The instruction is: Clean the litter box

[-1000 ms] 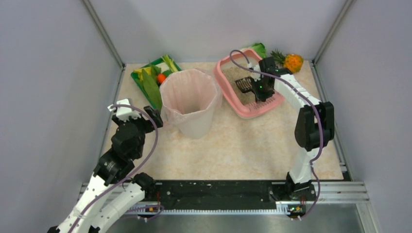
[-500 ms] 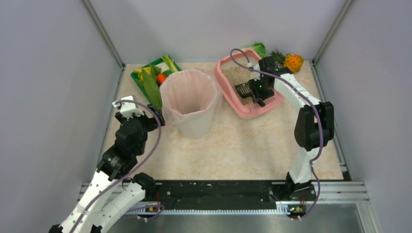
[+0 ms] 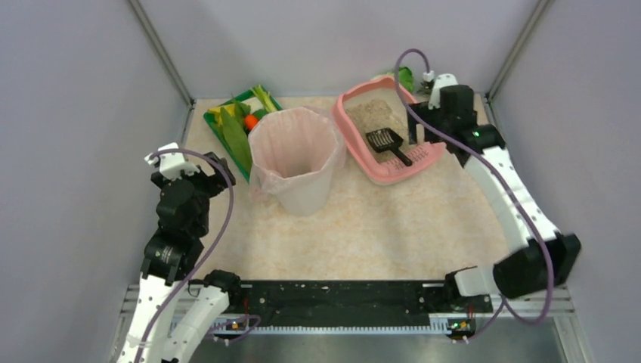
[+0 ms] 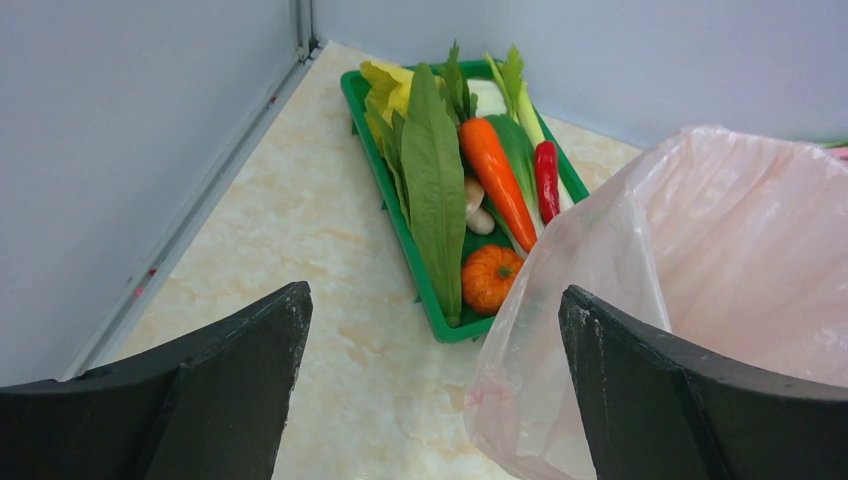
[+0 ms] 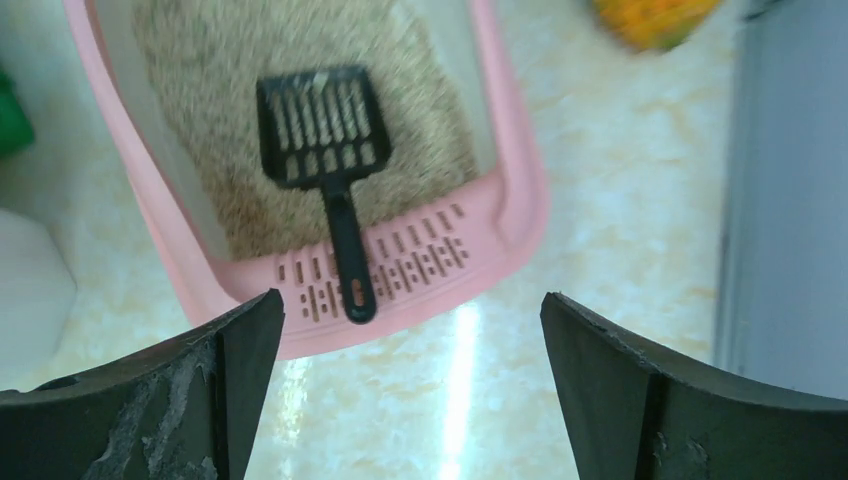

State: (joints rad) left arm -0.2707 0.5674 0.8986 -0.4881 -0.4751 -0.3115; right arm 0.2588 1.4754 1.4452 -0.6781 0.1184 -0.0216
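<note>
The pink litter box (image 3: pixel 350 134) stands at the back right, with grey-beige litter (image 5: pixel 200 100) inside. A black slotted scoop (image 3: pixel 387 143) lies in it, head on the litter and handle (image 5: pixel 346 250) resting on the slotted lip (image 5: pixel 430 265). My right gripper (image 3: pixel 416 130) hangs open and empty above the box's right side, clear of the scoop; in its wrist view the right gripper (image 5: pixel 412 300) looks down past the lip. My left gripper (image 3: pixel 218 171) is open and empty at the left; in the left wrist view the left gripper (image 4: pixel 435 292) sits just left of the bin liner (image 4: pixel 700 260).
A tall bin with a pink liner (image 3: pixel 295 155) stands mid-table, left of the litter box. A green tray of vegetables (image 3: pixel 234 125) lies behind it at the back left. An orange fruit (image 5: pixel 655 15) shows beyond the box. Grey walls close three sides.
My right gripper opened, let go of the scoop and drew back to the right and up. The scoop now lies in the box. The left arm shifted slightly left.
</note>
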